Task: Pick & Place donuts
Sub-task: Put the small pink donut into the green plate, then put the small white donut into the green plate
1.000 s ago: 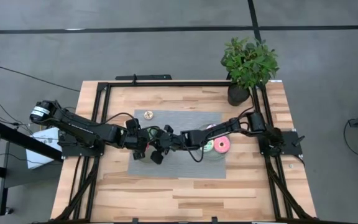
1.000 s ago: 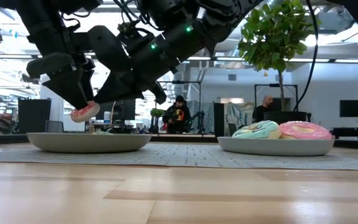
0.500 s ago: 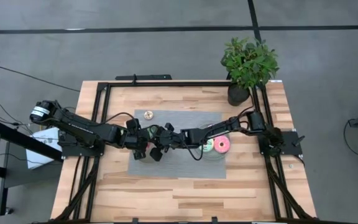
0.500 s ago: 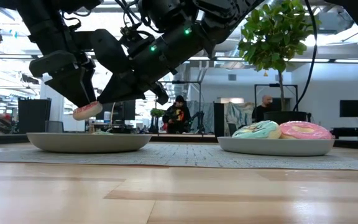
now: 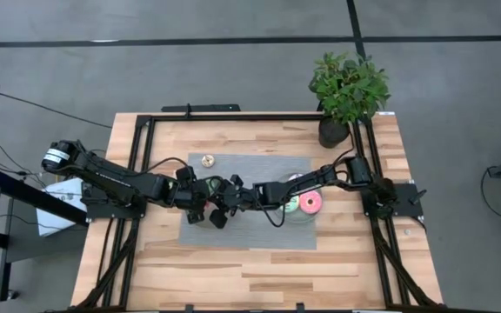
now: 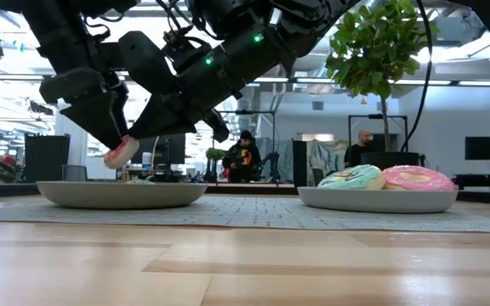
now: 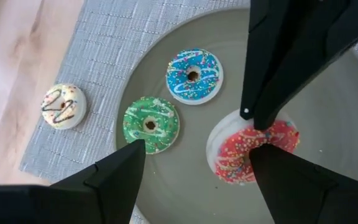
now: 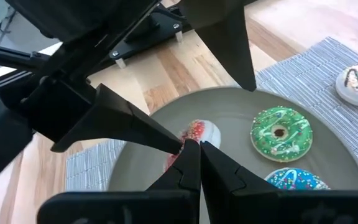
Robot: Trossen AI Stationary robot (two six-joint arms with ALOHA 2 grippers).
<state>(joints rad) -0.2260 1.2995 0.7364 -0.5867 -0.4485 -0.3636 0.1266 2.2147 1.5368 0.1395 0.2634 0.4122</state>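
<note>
A small red donut point(image 6: 119, 152) hangs tilted above the left grey plate point(image 6: 122, 195), at the shut tips of my right gripper point(image 8: 192, 148), which reaches in from the table's right. My left gripper point(image 7: 194, 152) is open, with one finger on each side of the red donut. A green donut point(image 7: 151, 124) and a blue donut point(image 7: 194, 76) lie flat on that plate. A tan donut point(image 7: 63, 106) lies on the mat beside it. The pink donut point(image 6: 417, 178) and the mint-green donut point(image 6: 353, 177) rest on the right plate point(image 6: 377, 201). My right gripper meets the red donut at its middle point(image 7: 258, 138) with shut fingertips, slanting down from the table's right. The tips hide the hole, so I cannot tell whether they stick through it. The donut is tilted and clear of the plate. My left gripper: one fingertip point(image 8: 178, 144) lies at the donut's rim, but I cannot tell whether it touches.
A grey woven mat point(image 5: 259, 235) lies under both plates. A potted plant point(image 5: 346, 91) stands at the far right corner. Black frame rails point(image 5: 142, 174) run along the table's sides. Bare wood lies toward the near edge.
Both grippers have kept their places. The red donut has tipped to a steeper slant between them, still clear of the plate.
</note>
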